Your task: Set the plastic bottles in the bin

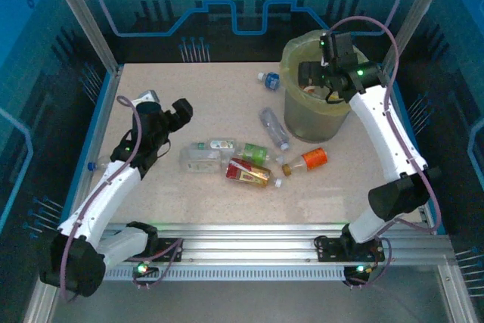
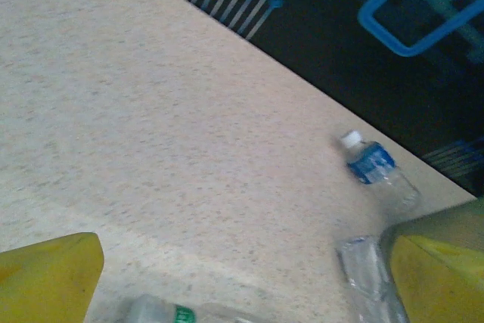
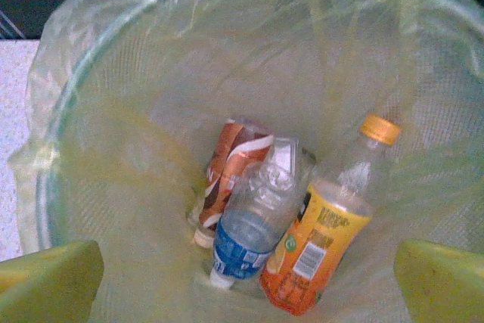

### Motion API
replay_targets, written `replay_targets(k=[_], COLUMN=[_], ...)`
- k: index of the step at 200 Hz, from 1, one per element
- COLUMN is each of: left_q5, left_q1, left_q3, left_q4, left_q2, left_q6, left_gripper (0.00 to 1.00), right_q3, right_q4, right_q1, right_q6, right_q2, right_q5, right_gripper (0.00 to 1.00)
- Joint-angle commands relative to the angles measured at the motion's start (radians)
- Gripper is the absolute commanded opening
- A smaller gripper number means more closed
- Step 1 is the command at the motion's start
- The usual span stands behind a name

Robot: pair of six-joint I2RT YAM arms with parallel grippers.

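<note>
Three crumpled plastic bottles (image 3: 253, 232) lie inside the round, tapered bin (image 3: 151, 73), whose filmy yellow-green liner is wrinkled. Others (mostly clear) lie on the speckled counter (image 1: 189, 96). The right jaws gape empty above the bin, and the left jaws gape empty above the counter.

The top external camera looks steeply down from high at the near side over the whole speckled beige table (image 1: 212, 96). The left wrist camera skims low across that tabletop toward its far edge. The right wrist camera peers closely down into the round bin lined with a translucent yellow-green plastic bag (image 3: 151, 73), which the overhead view shares.
</note>
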Motion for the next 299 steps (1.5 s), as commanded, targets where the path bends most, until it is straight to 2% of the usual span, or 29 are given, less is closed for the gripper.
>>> replay_targets(k=[1, 59, 106, 154, 218, 299], left_q5=[-0.052, -0.053, -0.055, -0.052, -0.027, -0.090], left_q1=[0.050, 0.227, 0.321, 0.381, 0.415, 0.512], left_q3=[-0.030, -0.109, -0.117, -0.144, -0.145, -0.118], left_q4=[-0.101, -0.171, -0.257, -0.289, -0.269, -0.367], left_q2=[-0.046, -0.124, -0.146, -0.141, -0.062, 0.011], left_q6=[-0.071, -0.171, -0.244, -0.316, -0.386, -0.444], left_gripper=[0.99, 0.99, 0.99, 0.99, 0.99, 0.99], right_q3=[-0.042, -0.112, -0.135, -0.144, -0.177, -0.191], right_q4=[-0.020, -0.007, 0.000, 0.011, 0.038, 0.039], right_q1=[0.014, 0.029, 0.032, 0.044, 0.050, 0.063], right_q6=[0.014, 0.011, 0.012, 0.012, 0.026, 0.042], right_q2=[-0.050, -0.104, -0.110, -0.121, -0.127, -0.158], right_q5=[-0.023, -0.050, -0.062, -0.078, -0.130, -0.127], right_gripper=[1.00, 1.00, 1.00, 1.00, 1.00, 1.00])
